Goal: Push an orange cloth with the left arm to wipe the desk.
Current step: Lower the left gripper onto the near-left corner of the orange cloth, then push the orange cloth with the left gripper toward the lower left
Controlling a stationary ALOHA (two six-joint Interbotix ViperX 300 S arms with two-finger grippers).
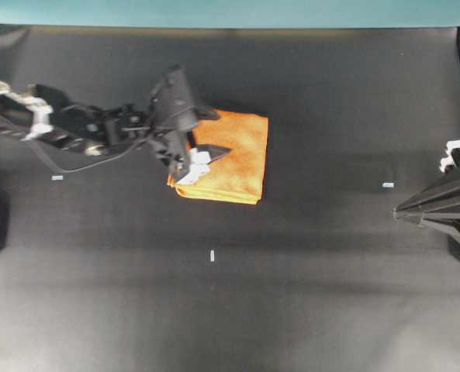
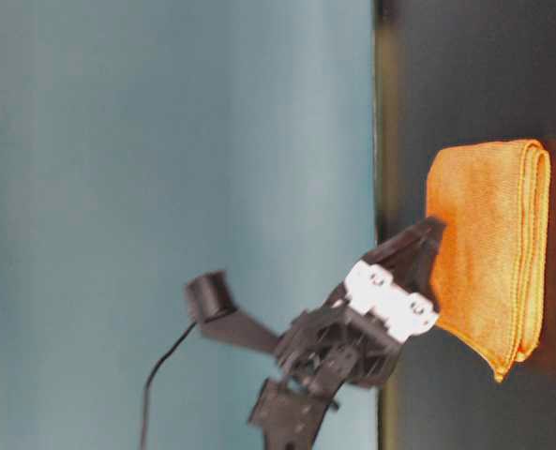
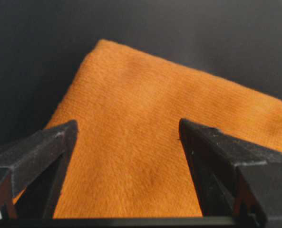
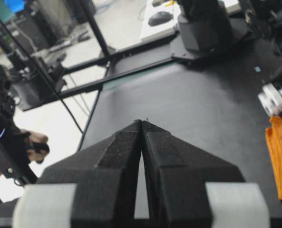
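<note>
The orange cloth (image 1: 237, 159) lies folded and flat on the black desk (image 1: 307, 294), a little left of centre. The left arm (image 1: 98, 128) reaches in from the left, and my left gripper (image 1: 218, 133) hangs over the cloth's left half. In the left wrist view the left gripper (image 3: 128, 124) is open, its two fingertips wide apart over the cloth (image 3: 141, 90) with only flat fabric between them. I cannot tell whether the tips touch it. The table-level view shows one finger (image 2: 418, 246) right at the cloth (image 2: 488, 234). My right gripper (image 1: 402, 210) rests shut at the right edge.
Small white tape marks (image 1: 57, 177) (image 1: 212, 256) (image 1: 388, 184) dot the desk. A teal wall (image 1: 230, 12) runs along the far edge. In the right wrist view the shut right gripper (image 4: 141, 122) points across the desk (image 4: 202, 104), with the cloth's corner (image 4: 281, 156) at the right.
</note>
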